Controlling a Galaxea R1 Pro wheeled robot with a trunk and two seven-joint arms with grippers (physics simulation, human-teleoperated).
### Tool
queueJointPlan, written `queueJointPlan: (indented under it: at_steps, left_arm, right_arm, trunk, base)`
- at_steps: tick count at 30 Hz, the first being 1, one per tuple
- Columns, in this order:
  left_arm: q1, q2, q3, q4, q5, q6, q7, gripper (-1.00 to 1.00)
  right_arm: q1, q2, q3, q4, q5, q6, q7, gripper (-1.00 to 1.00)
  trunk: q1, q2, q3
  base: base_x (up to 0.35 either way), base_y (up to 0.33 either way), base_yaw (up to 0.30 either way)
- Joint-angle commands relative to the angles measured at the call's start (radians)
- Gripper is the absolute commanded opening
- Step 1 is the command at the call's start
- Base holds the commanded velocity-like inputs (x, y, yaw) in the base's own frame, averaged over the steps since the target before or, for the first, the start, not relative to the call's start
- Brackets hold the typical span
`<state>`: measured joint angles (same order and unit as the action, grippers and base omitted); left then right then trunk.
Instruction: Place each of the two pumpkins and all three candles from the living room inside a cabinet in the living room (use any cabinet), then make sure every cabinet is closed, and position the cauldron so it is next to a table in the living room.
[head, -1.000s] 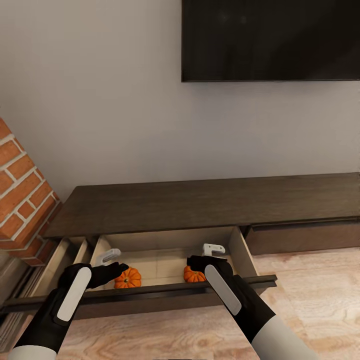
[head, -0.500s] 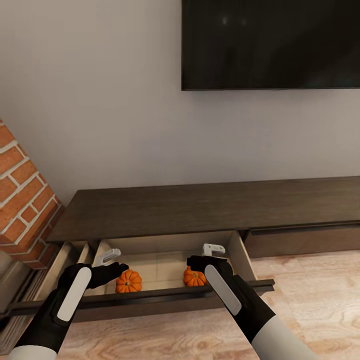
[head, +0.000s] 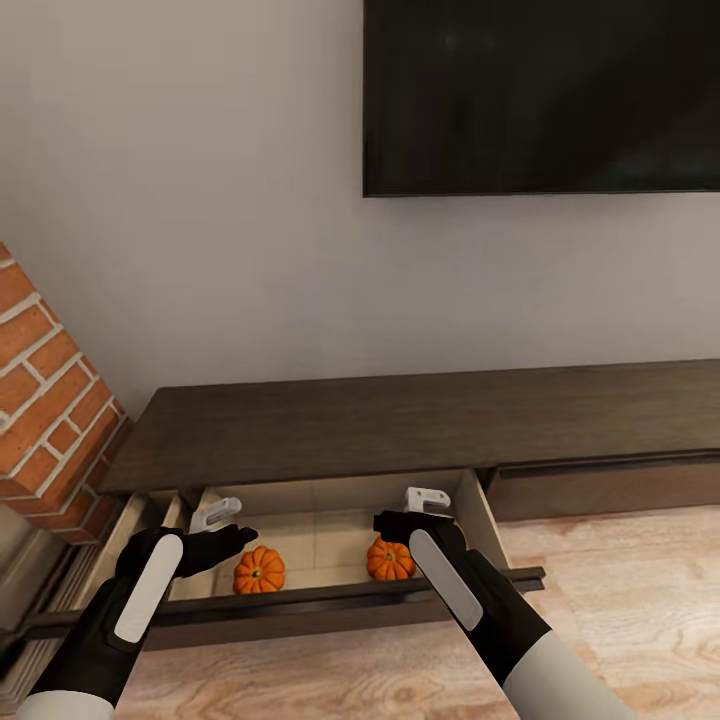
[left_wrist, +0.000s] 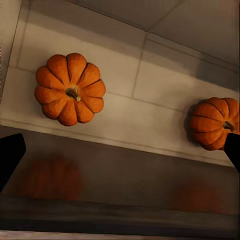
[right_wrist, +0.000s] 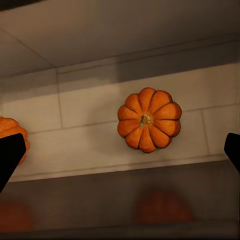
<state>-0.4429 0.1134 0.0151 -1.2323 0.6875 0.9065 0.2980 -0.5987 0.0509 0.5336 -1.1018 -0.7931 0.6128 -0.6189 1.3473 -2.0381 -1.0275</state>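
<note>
Above the open drawer (head: 330, 535), the left gripper (head: 222, 528) and the right gripper (head: 418, 508) hung with fingers spread wide, holding nothing. Both pumpkins (head: 259, 571) (head: 389, 560) sat inside that drawer of the cabinet (head: 400, 420), one under each gripper.

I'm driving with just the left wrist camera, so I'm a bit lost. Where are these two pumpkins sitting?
Observer: The left pumpkin and the right pumpkin lie in a pulled-out drawer of a long dark cabinet.
Operator: Where's my other pincer?
Observer: The right pincer hangs over the drawer by the right pumpkin, open and holding nothing.
Operator: What's above the cabinet?
Observer: A dark screen on the wall.
</note>
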Motion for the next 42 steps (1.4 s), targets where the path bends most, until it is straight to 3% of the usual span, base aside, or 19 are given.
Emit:
queueJointPlan:
  at_steps: [1,27,37,42]
  left_arm:
    - [0.0,0.0,0.0,-0.001,0.011,0.003,0.009,1.0]
    - [-0.001,0.0,0.001,-0.002,0.01,0.003,0.009,1.0]
    - [0.007,-0.057,-0.044,0.054,-0.04,-0.054,0.01,1.0]
    - [0.007,-0.058,-0.044,0.082,-0.069,-0.082,0.01,1.0]
  right_arm:
    - [-0.001,0.0,0.002,-0.001,-0.009,0.001,-0.009,1.0]
    - [-0.001,-0.002,0.002,-0.008,-0.011,0.001,-0.003,1.0]
    - [0.002,-0.008,-0.055,0.048,0.047,-0.055,0.053,1.0]
    - [0.002,-0.008,-0.083,0.076,0.076,-0.082,0.081,1.0]
  trunk:
    - [-0.004,0.007,0.002]
    - [-0.104,0.189,0.084]
    - [-0.104,0.189,0.084]
    - [-0.104,0.189,0.084]
  base:
    - [0.0,0.0,0.0]
    - [-0.046,0.01,0.0]
    - [0.0,0.0,0.0]
    - [0.0,0.0,0.0]
